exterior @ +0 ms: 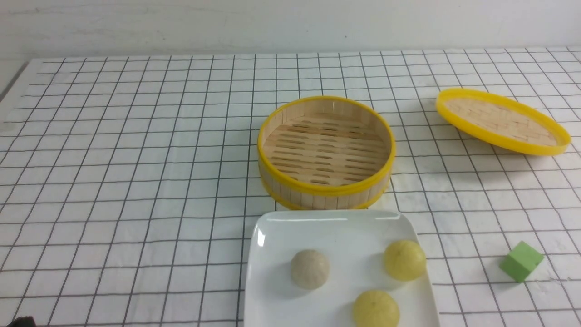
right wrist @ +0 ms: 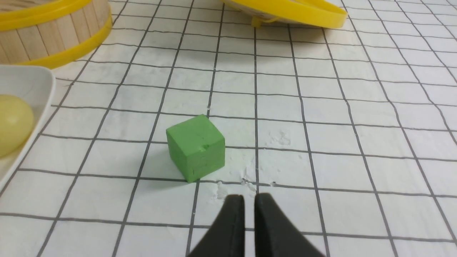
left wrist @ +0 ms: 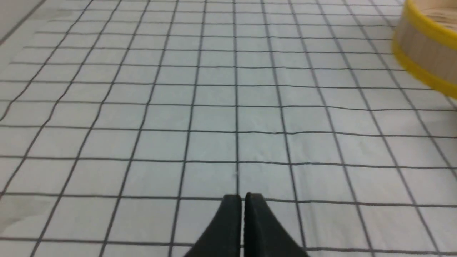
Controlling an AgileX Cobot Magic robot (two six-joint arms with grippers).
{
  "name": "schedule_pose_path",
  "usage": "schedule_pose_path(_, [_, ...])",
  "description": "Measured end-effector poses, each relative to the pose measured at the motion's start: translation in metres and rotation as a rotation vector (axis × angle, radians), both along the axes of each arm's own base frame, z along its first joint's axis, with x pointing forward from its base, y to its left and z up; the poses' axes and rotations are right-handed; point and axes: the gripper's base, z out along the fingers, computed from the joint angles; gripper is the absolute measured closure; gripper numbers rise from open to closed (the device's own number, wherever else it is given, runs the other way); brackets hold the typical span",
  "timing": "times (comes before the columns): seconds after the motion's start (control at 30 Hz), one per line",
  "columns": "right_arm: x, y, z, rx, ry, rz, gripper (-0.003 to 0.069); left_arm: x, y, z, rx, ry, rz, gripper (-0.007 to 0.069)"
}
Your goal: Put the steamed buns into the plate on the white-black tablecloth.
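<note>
All three steamed buns (exterior: 376,281) lie on the plate (exterior: 272,272); nearest yellow bun (right wrist: 12,125) sits well aside of the right gripper (right wrist: 249,200), both grippers clenched empty.

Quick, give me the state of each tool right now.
Left tool: closed, holding nothing, above bare tablecloth.
Right tool: closed but for a thin slit, holding nothing, near the green cube.

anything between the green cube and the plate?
No, only bare tablecloth between the green cube and the plate rim. The right wrist view shows it best; the front view agrees.
</note>
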Motion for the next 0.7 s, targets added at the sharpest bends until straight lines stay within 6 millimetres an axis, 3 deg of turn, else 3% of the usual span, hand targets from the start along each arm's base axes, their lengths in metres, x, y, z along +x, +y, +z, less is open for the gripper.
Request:
schedule_pose_path(0.17, [0.0,0.0,0.0,-0.001,0.0,0.0,0.0585,0.0015,0.0036,-0.0048,-0.008,-0.022,0.076,0.0587])
schedule_pose_path(0.7, [0.0,0.0,0.0,-0.001,0.0,0.0,0.0565,0.0011,0.004,-0.0057,-0.016,-0.01,0.087,0.0578])
